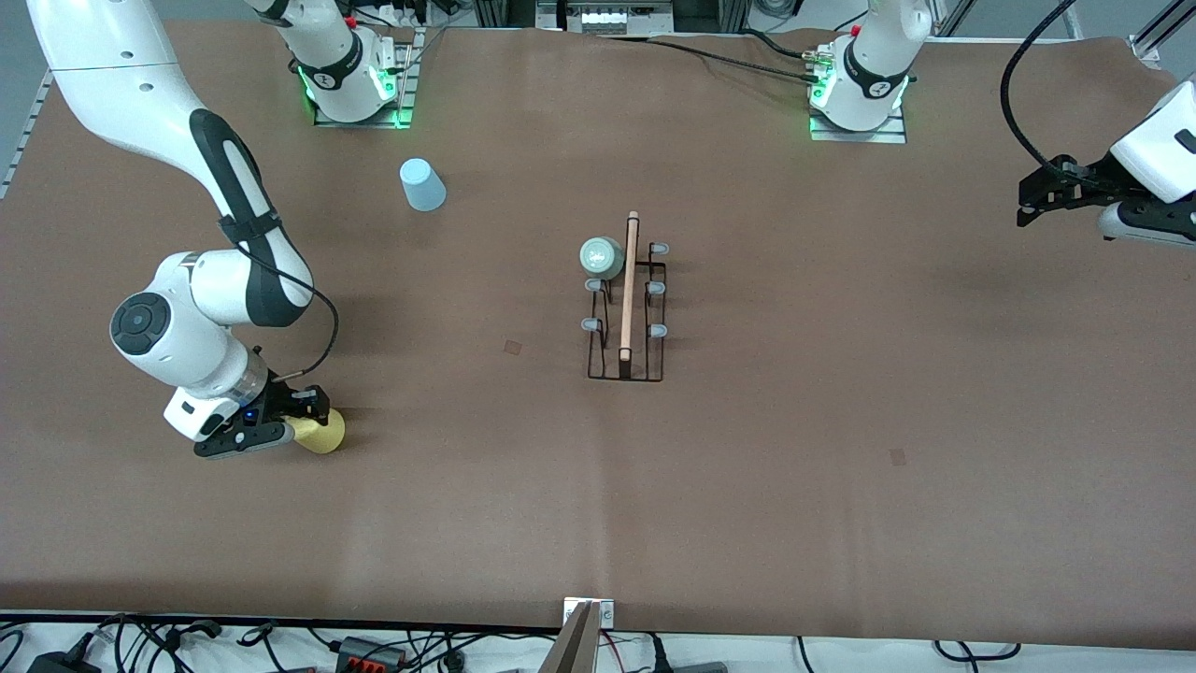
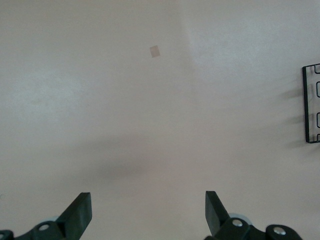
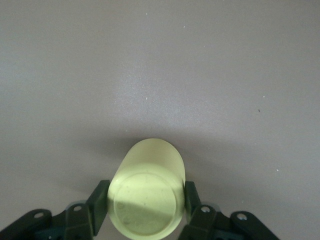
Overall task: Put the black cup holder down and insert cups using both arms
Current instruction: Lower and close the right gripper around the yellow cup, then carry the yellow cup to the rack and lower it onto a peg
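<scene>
I start with the table [image 1: 841, 486], brown and wide, both arms in shot. My right arm [image 1: 177, 140] reaches down toward its own end of the table; my left arm [image 1: 1159, 150] waits up over its end, at about three o'clock from the rack.

The black cup holder [image 1: 626, 318] stands mid-table, its wooden handle [image 1: 629, 280] running along twelve to six o'clock with grey-capped prongs on either side. The mint green cup [image 1: 602, 257] sits upside down at the holder's eleven o'clock corner, apparently on a prong, so I judge one cup done and two to go.

The light blue cup [image 1: 423, 184] stands upside down on the table at about ten o'clock from the holder, well apart, nearer the right arm's base.

The yellow cup [image 3: 147, 195] is at eight o'clock from the holder, in my right gripper [image 1: 280, 425]. The wrist view shows the fingers [image 3: 99, 200] pressed to both sides of it near its base: clamped on.

My left gripper [image 2: 148, 210] hangs over bare table, fingers spread wide, holding nothing.

I judge these tumblers light, thin-walled and slick, likely to flex under a hard squeeze. A moderate pinch across the walls near the stiffer base suits them; the wire holder looks light enough to skid if bumped.
</scene>
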### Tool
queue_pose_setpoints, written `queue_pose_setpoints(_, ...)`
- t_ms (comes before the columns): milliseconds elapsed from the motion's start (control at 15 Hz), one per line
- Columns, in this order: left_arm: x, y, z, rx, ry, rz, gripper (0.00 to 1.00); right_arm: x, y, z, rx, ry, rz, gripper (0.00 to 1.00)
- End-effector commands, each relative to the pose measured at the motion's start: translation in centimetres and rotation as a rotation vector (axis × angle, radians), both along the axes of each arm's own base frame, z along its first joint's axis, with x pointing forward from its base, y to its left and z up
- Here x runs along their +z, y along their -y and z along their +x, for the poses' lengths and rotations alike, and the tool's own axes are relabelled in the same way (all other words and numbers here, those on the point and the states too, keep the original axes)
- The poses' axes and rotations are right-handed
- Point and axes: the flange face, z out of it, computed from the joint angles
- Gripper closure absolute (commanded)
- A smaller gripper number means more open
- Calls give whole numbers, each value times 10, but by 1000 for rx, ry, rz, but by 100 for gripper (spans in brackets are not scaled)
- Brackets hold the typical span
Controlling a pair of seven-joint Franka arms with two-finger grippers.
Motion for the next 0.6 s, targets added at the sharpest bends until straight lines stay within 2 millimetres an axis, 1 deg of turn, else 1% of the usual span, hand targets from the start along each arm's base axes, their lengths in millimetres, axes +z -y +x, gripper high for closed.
queue_pose_setpoints(0,2,-2,-2,-14,-5,-17,0,6,2,3,15,6,2,83)
queue_pose_setpoints(67,1,-2,-2,-14,-6,-17,0,12,1,4,17,14,1,86)
queue_pose_setpoints(134,1,-2,-2,-14,-6,-17,0,20,-2,4,17,14,2,86)
queue_pose_setpoints(201,1,-2,-2,-14,-6,-17,0,34,-6,2,15,9,5,86)
queue_pose_setpoints(267,0,-3,-2,-13,-8,-17,0,49,-17,-1,14,-5,12,86)
queue_pose_setpoints(334,2,-2,-2,-14,-5,-17,0,68,-32,-5,-10,-20,20,86)
queue_pose_setpoints(401,1,-2,-2,-14,-6,-17,0,80,-34,-10,-80,-47,31,86)
queue_pose_setpoints(468,0,-2,-2,-14,-8,-17,0,96,-44,-15,-120,-66,38,86)
queue_pose_setpoints(535,1,-3,-2,-13,-6,-17,0,115,-64,-22,-130,-76,43,86)
